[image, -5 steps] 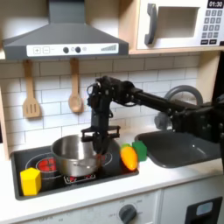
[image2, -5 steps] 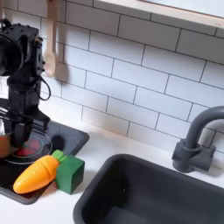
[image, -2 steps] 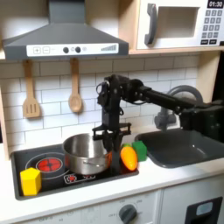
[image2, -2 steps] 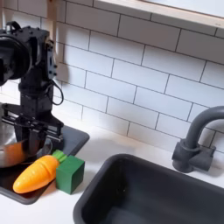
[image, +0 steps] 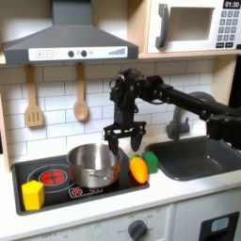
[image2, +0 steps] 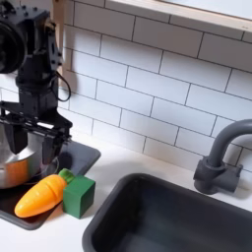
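Observation:
A silver pot [image: 89, 166] stands on the black stovetop [image: 38, 179], near its middle. My gripper [image: 123, 140] hangs open just above the pot's right rim, holding nothing, fingers pointing down. In the second exterior view the gripper [image2: 31, 141] is above the pot [image2: 12, 168], its fingers [image2: 49, 148] spread apart. An orange toy carrot [image: 138, 169] lies at the stove's right edge, with a green block [image: 151, 161] next to it. The carrot [image2: 41, 195] and green block [image2: 79, 194] lie in front of the gripper in the second exterior view.
A yellow block [image: 33, 195] sits at the stove's front left corner. The dark sink [image: 188, 156] with a grey faucet [image: 191, 104] is on the first exterior view's right. Two wooden utensils [image: 81, 95] hang on the tiled wall under the range hood [image: 66, 42].
The pot slid toward the first exterior view's right with the gripper on its rim. The gripper has since let go and risen above the rim.

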Available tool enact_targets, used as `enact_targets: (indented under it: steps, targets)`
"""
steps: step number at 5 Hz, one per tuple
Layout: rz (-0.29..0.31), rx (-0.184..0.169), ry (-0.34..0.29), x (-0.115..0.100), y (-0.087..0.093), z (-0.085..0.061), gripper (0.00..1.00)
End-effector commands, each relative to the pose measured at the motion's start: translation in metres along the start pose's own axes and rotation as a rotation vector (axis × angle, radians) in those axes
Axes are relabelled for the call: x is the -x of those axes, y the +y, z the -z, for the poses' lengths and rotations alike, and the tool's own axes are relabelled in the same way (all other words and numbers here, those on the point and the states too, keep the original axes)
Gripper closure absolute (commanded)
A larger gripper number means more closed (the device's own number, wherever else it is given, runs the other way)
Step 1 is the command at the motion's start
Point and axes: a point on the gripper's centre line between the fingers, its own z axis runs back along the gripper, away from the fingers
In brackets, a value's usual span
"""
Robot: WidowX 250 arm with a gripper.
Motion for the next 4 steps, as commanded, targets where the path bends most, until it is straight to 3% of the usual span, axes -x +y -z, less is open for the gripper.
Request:
enact_targets:
  steps: [1, 4]
  targets:
    - [0.034, 0.08, -0.056, 0.012, -0.02, -0.03, 0.0]
    - [0.129, 0.203, -0.189, 0.018, -0.058, -0.069, 0.0]
